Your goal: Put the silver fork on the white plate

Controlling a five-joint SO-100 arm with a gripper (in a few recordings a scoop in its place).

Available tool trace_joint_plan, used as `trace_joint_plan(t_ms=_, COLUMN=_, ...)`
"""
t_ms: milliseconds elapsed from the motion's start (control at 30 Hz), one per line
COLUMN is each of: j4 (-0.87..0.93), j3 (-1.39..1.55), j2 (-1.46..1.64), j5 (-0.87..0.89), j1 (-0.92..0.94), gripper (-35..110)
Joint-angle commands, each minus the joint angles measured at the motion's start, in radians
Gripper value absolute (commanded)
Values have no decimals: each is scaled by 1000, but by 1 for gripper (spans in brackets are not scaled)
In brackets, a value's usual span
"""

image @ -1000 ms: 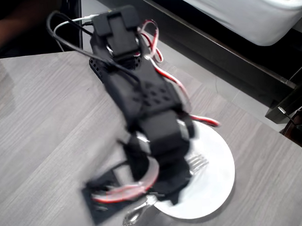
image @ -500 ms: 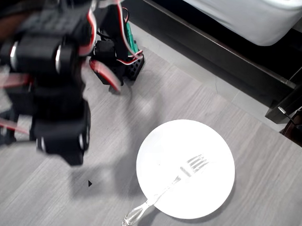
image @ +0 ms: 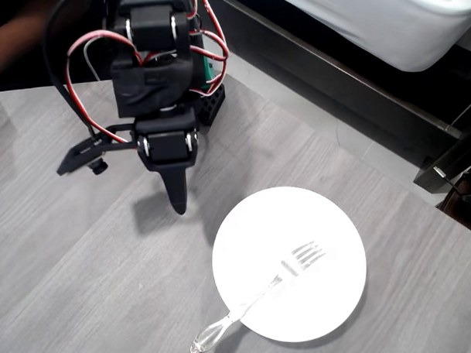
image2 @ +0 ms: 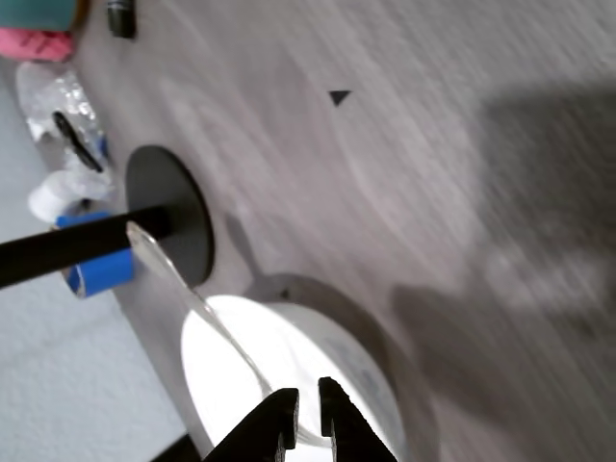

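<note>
Black end effector [image: 176,195] poised above bare grey tabletop [image: 76,267], up and to the left of the white plate [image: 330,220] in the overhead view, well apart from it. Fingers nearly together, just a thin slit between the tips in the wrist view [image2: 306,409], nothing held. Pointed tip aimed down toward the wood grain, dark shadow cast underneath.

Silver fork [image: 263,292] lying on the white plate, tines near the plate's middle, pointing up and right in the overhead view. Handle running down and to the left, crossing the rim, with the flared end hanging out past the plate's edge over the tabletop. So: partly on, partly off.

From the wrist view, the white plate [image2: 226,371] glowing bright at the bottom, the silver fork [image2: 183,289] streaking diagonally across it toward the upper left, handle end out beyond the rim. Dark round disc [image2: 178,217] beside that end, blue piece [image2: 101,269] and a black bar [image2: 67,250] at the left edge. Small black triangle mark [image2: 338,97] on the tabletop further up.

Red and white cables [image: 80,54] looping around the arm's upper joints.
</note>
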Motion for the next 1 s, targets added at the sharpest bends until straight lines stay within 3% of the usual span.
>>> trace_joint_plan(t_ms=0, j4=-9, j3=52, j2=80, j5=8, j1=-8, gripper=0)
trace_joint_plan(t_ms=167, j4=54, j3=249, j2=399, j5=29, j1=-9, gripper=0)
trace_joint_plan(t_ms=967, j4=97, j3=385, j2=397, j5=83, j1=-15, gripper=0)
